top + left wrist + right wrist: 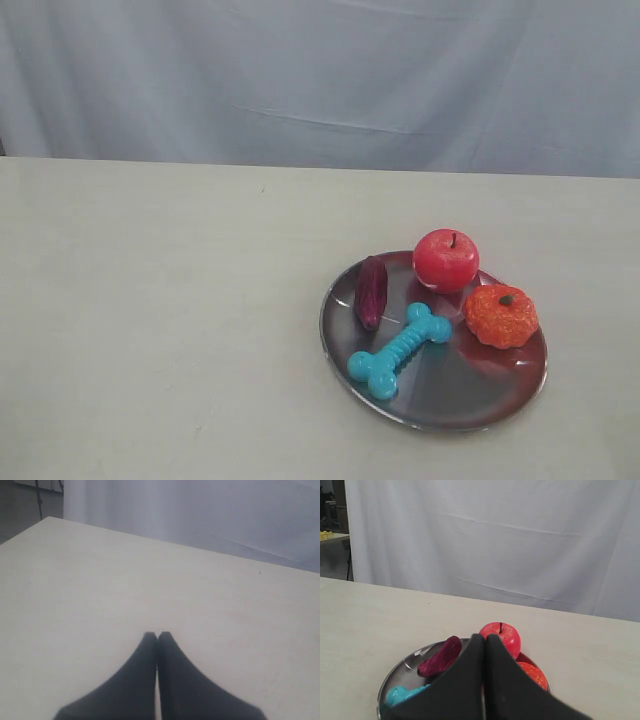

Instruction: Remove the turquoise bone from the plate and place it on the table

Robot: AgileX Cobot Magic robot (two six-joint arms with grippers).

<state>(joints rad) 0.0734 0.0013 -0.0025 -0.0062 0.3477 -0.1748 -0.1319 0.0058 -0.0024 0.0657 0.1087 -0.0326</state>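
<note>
The turquoise bone lies slanted on the front left part of the shiny dark plate, on the pale table. Neither gripper shows in the exterior view. In the right wrist view my right gripper is shut with nothing in it, hanging above the plate; one knobbed end of the bone peeks out beside its fingers. My left gripper is shut and empty over bare table, away from the plate.
On the plate also sit a red apple, an orange pumpkin and a dark purple oblong item. A white curtain hangs behind the table's far edge. Bare tabletop stretches left of the plate.
</note>
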